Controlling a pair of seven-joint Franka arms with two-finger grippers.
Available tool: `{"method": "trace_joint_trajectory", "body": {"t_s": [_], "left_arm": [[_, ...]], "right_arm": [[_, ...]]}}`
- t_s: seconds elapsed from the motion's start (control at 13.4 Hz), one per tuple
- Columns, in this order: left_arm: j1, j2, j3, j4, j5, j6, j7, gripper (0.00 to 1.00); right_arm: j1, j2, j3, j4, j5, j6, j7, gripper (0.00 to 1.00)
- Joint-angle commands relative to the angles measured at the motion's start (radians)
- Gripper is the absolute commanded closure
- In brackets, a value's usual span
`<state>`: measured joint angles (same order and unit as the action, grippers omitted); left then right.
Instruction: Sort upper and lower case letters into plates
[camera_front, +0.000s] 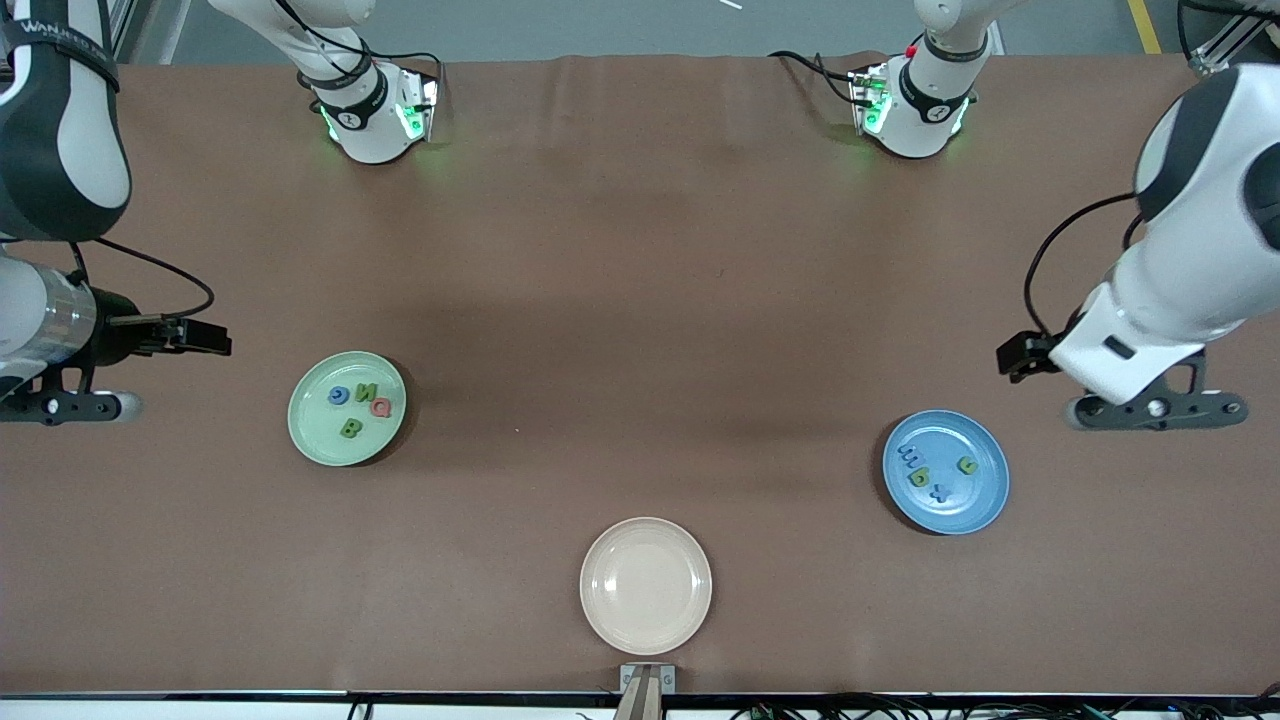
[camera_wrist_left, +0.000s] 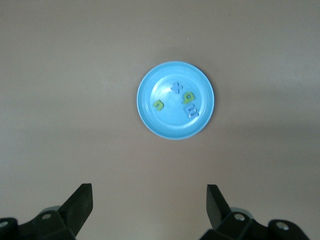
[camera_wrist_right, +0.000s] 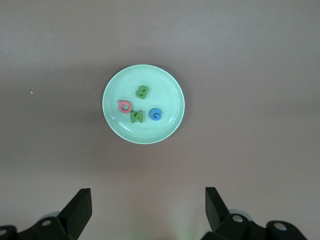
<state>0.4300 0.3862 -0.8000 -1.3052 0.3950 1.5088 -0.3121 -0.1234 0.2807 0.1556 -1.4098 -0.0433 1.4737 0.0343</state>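
The pale green plate (camera_front: 315, 425) lies toward the right arm's end of the table and holds the capitals: blue G (camera_front: 340, 396), green N (camera_front: 365, 392), pink Q (camera_front: 380, 407), green B (camera_front: 350, 428). The blue plate (camera_front: 978, 500) lies toward the left arm's end and holds small blue m (camera_front: 912, 455), blue x (camera_front: 938, 491) and two green letters (camera_front: 966, 464). My left gripper (camera_wrist_left: 149, 195) is open and empty, high up beside the blue plate (camera_wrist_left: 165, 122). My right gripper (camera_wrist_right: 148, 196) is open and empty, high up beside the green plate (camera_wrist_right: 160, 90).
A cream-beige plate (camera_front: 645, 585) with nothing in it lies midway between the arms, near the table edge closest to the front camera. Brown cloth covers the table. The arm bases stand along the edge farthest from that camera.
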Motion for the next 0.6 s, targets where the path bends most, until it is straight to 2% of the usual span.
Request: {"method": "trace_joint_trajectory", "body": {"t_s": [0.0,0.07,0.15,0.3,0.37,0.52], "left_arm": [[-0.191,-0.186,0.342,-0.081,-0.222,-0.010,0.097,0.00],[-0.251,-0.234,0.442,-0.121,-0.264,-0.009,0.129,0.00],[-0.304,-0.287,0.526,-0.172,-0.292,-0.004,0.166,0.00],[-0.384,-0.380,0.669,-0.288,-0.343,0.046,0.246,0.00],[-0.407,-0.410,0.709,-0.327,-0.369,0.068,0.264,0.00],[-0.421,-0.431,0.717,-0.339,-0.369,0.068,0.265,0.00]], "right_arm": [[0.051,-0.113,-0.052,-0.111,0.020,0.014,0.015,0.00],[0.089,-0.151,-0.094,-0.151,0.020,0.029,0.015,0.00],[0.108,-0.187,-0.109,-0.190,0.022,0.037,0.015,0.00],[0.107,-0.259,-0.110,-0.257,0.022,0.056,0.013,0.00],[0.108,-0.296,-0.110,-0.294,0.022,0.066,0.013,0.00],[0.110,-0.366,-0.110,-0.365,0.022,0.092,0.013,0.00]]}}
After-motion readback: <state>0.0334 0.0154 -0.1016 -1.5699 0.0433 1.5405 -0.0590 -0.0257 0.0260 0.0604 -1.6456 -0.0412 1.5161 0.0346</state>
